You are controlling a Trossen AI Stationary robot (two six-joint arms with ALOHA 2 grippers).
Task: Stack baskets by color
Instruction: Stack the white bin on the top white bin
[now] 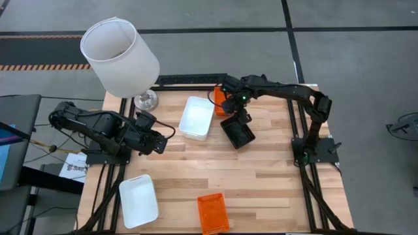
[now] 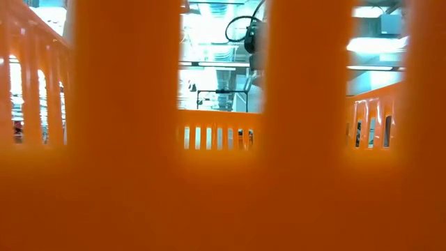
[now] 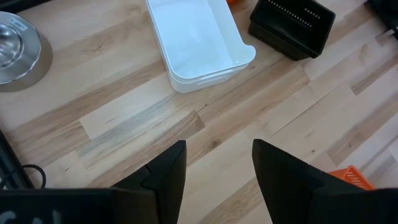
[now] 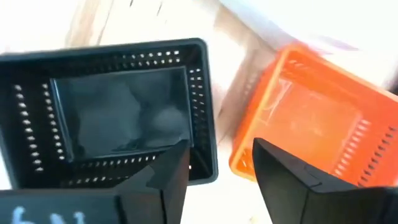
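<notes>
My low camera is blocked by an orange basket (image 2: 216, 174) pressed against the lens; the overhead view shows it at the table's near edge (image 1: 213, 213), beside a white basket (image 1: 138, 200). Mid-table, my left gripper (image 1: 159, 141) waits with fingers parted, holding nothing. Farther back sit a second white basket (image 1: 196, 117) and a black basket (image 1: 238, 132); my right gripper (image 1: 239, 118) hovers over the black one, fingers apart, empty. Its wrist camera clearly shows the second orange basket (image 4: 311, 118) alongside. I count two white, two orange, one black.
</notes>
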